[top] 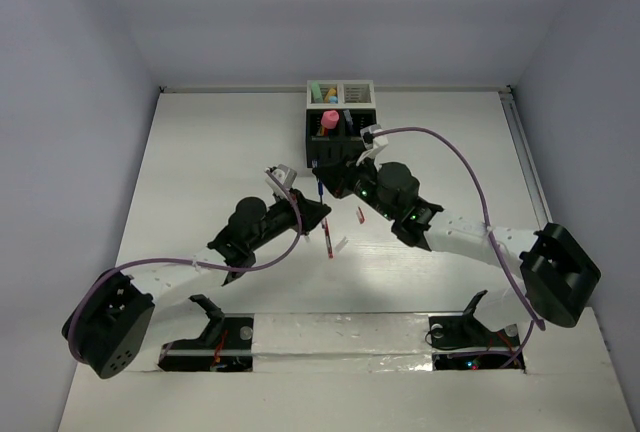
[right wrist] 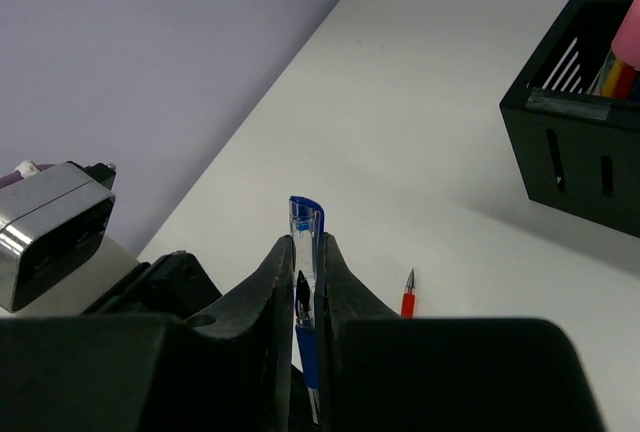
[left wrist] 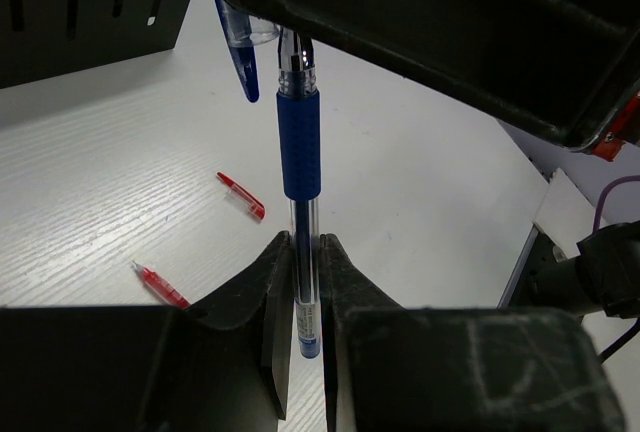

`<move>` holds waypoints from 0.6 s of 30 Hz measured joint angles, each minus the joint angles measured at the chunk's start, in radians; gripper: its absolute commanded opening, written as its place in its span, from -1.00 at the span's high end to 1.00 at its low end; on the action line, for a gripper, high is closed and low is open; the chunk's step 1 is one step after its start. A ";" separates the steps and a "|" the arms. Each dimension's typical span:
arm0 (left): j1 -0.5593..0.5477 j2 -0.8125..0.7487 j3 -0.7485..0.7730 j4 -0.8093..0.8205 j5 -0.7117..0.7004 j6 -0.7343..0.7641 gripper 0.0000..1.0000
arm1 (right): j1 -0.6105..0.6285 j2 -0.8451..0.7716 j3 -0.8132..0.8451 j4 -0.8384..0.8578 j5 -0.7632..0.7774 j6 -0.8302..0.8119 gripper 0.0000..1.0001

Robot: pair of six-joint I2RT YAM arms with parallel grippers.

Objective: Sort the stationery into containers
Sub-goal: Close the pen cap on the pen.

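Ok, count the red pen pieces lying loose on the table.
2. A red cap and an uncapped red pen body lie apart on the table, both beyond the left hand, which grips the blue pen. More may be hidden from these views.

The blue pen (left wrist: 299, 157) is raised, tip at its clear cap (right wrist: 306, 227) — red pen (left wrist: 160, 285) and red cap (left wrist: 242, 195) lie apart on the table (top: 200, 172); pink marker (top: 329, 120) in black box (top: 322, 142).

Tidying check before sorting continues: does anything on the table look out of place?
Yes. A red pen lies uncapped on the table, its red cap loose and apart from it. Nothing looks spilled or broken.
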 measured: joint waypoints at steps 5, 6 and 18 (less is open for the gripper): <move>0.000 0.005 0.000 0.001 0.002 0.000 1.00 | 0.001 0.000 -0.001 0.007 0.011 -0.003 1.00; 0.000 0.006 0.000 0.001 0.004 0.000 1.00 | 0.001 0.000 -0.001 0.009 0.015 -0.006 1.00; 0.000 0.015 0.000 0.003 0.012 -0.001 1.00 | 0.001 -0.021 -0.011 0.023 0.048 -0.023 1.00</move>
